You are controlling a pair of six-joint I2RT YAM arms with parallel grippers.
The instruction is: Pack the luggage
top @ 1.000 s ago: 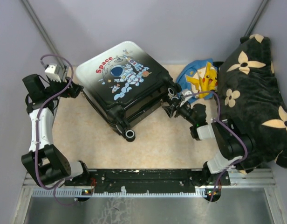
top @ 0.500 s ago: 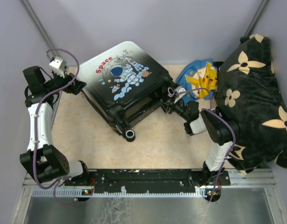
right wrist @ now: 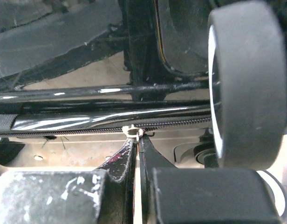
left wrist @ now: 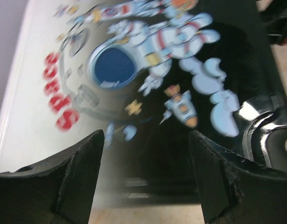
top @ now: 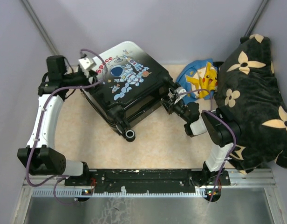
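Observation:
The luggage [top: 127, 81] lies closed on the table, its astronaut print and red "Space" facing up. My left gripper [top: 97, 78] hovers open over the luggage's white upper-left corner. In the left wrist view the print [left wrist: 134, 70] fills the gap between the spread fingers [left wrist: 147, 135], which hold nothing. My right gripper [top: 170, 103] is at the luggage's right side by a wheel. In the right wrist view it [right wrist: 138, 140] is pinched shut on the zipper pull [right wrist: 133, 132] on the zipper track, next to a black wheel [right wrist: 248, 84].
A blue cloth with a yellow Pikachu [top: 201, 78] lies right of the luggage. A big black flower-patterned cushion [top: 255, 93] fills the right side, close behind the right arm. Another wheel [top: 130, 134] sticks out at the luggage's near corner. Purple walls close in the back.
My left gripper swung right from the table's left edge to above the luggage's corner. My right gripper moved in to the luggage's side and closed on the zipper pull.

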